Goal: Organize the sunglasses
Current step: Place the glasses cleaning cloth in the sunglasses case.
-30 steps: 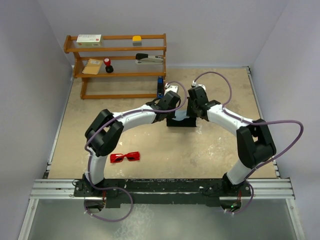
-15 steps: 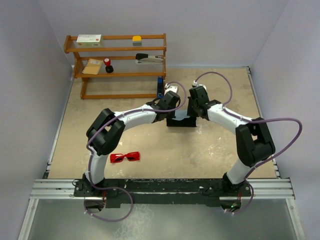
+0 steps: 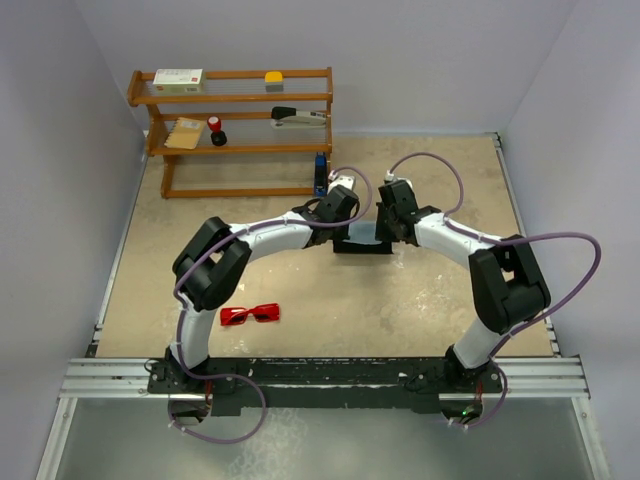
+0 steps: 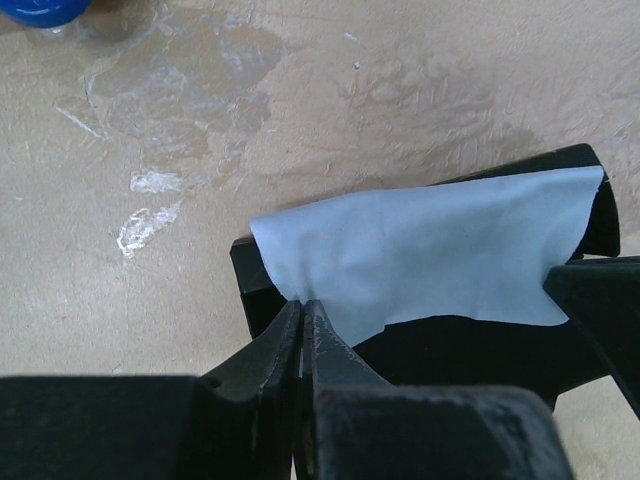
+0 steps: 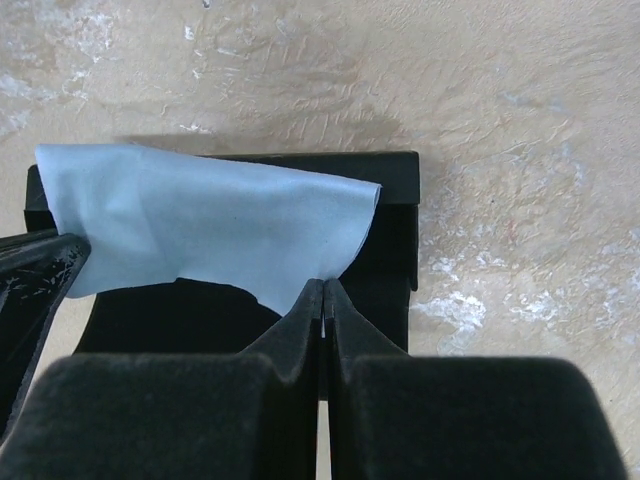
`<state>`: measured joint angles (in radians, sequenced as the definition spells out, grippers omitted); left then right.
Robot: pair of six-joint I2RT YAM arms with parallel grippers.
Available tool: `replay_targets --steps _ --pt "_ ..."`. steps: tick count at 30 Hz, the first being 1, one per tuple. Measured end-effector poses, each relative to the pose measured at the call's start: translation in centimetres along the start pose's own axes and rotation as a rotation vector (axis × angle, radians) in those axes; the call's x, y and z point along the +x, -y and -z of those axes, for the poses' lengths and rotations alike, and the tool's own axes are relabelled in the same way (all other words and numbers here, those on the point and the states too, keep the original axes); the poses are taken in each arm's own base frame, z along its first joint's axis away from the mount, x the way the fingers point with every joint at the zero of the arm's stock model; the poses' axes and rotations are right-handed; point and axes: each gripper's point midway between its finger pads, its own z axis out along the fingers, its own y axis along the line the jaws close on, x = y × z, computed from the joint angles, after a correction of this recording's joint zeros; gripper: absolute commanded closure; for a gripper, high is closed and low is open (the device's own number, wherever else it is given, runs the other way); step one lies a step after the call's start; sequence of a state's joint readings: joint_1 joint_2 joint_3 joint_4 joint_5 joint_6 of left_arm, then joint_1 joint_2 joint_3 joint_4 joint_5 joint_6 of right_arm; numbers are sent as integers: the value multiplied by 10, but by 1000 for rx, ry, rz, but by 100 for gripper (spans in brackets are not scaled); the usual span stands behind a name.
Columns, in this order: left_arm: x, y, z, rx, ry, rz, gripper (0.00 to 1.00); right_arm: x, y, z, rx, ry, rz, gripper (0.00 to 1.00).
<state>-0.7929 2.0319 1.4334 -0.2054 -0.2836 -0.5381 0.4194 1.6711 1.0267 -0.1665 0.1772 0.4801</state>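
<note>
The red sunglasses (image 3: 250,315) lie on the table near the left arm's base, away from both grippers. The open black case (image 3: 362,243) sits mid-table. A light blue cloth (image 4: 430,250) hangs stretched over the case; it also shows in the right wrist view (image 5: 210,220). My left gripper (image 4: 302,303) is shut on the cloth's left corner. My right gripper (image 5: 325,283) is shut on its right corner. In the top view both grippers, left (image 3: 342,205) and right (image 3: 392,205), hover over the case (image 5: 400,240) and partly hide the cloth.
A wooden shelf rack (image 3: 235,130) stands at the back left with a box, a stapler and small items. A blue bottle (image 3: 320,172) stands beside the rack, its base showing in the left wrist view (image 4: 40,10). Grey walls close in the table.
Both grippers have sunk slightly over the case, still pinching the cloth. The sunglasses have not moved.
</note>
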Motion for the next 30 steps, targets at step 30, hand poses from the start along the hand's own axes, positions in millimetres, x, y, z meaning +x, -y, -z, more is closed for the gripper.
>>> replay_targets --steps 30 --pt "10 -5 -11 -15 -2 -1 100 5 3 -20 18 -2 14 100"
